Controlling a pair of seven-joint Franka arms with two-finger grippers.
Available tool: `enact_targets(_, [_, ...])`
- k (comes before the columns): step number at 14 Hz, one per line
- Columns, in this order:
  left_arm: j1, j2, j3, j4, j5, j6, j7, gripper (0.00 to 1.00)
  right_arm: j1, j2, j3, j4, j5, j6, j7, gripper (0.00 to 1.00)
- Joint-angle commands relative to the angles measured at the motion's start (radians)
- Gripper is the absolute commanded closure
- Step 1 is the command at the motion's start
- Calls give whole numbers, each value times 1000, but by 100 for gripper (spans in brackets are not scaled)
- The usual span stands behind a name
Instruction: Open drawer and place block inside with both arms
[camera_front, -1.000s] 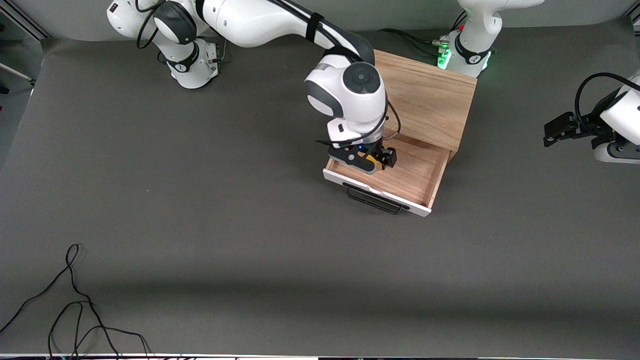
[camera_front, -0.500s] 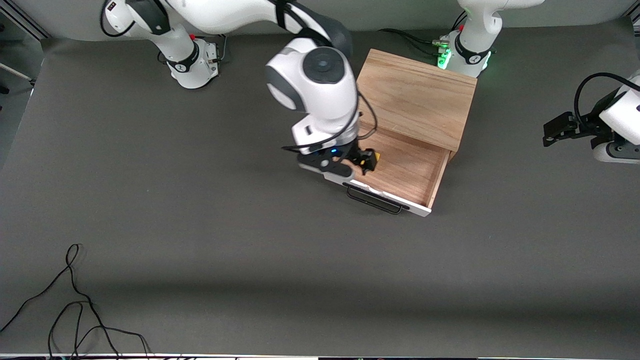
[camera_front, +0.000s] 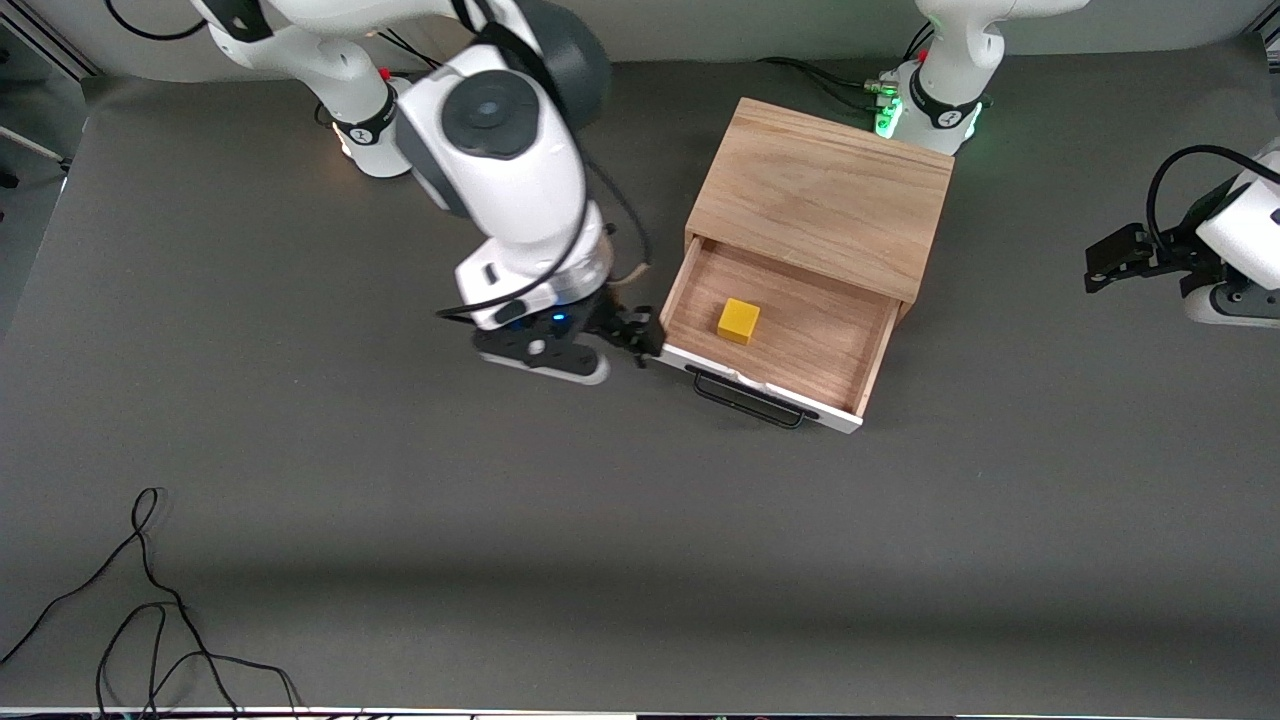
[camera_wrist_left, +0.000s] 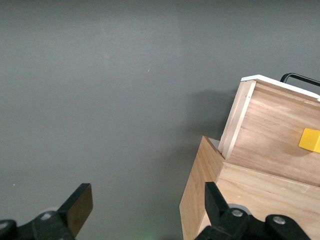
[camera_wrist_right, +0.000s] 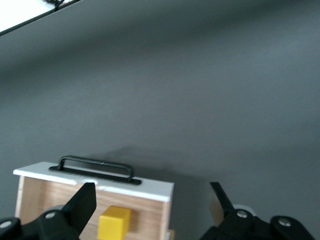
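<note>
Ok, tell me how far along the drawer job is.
Done: the drawer is pulled out of the cabinet and the yellow block sits on its floor, free of any grip. In hand: nothing; the right gripper is open and empty beside the drawer's corner, and the left gripper waits open at its end of the table. Left: nothing I can see.

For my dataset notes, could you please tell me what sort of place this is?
Probably a robotics lab bench: two white arms bolted along a grey-matted table, a lone wooden drawer cabinet, and loose cables.

Even overhead light, soft shadows
</note>
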Motion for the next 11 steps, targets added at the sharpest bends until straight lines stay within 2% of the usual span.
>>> enact_targets(1, [-13,-9,9,-3,-1,-11,16,0,-114,-187,1,-222,66,13,-165,0])
enact_targets(3, [-13,-9,9,-3,0,-11,16,0,-168,-275,-6,-309,71,11,-260,0])
enact_targets(7, [-15,-9,9,-4,0,-11,14,0,-179,-462,-129,-525,69,16,-453,0])
enact_targets(11, [-15,-7,9,-4,0,-13,14,0,-371,-583,-138,-664,69,11,-738,0])
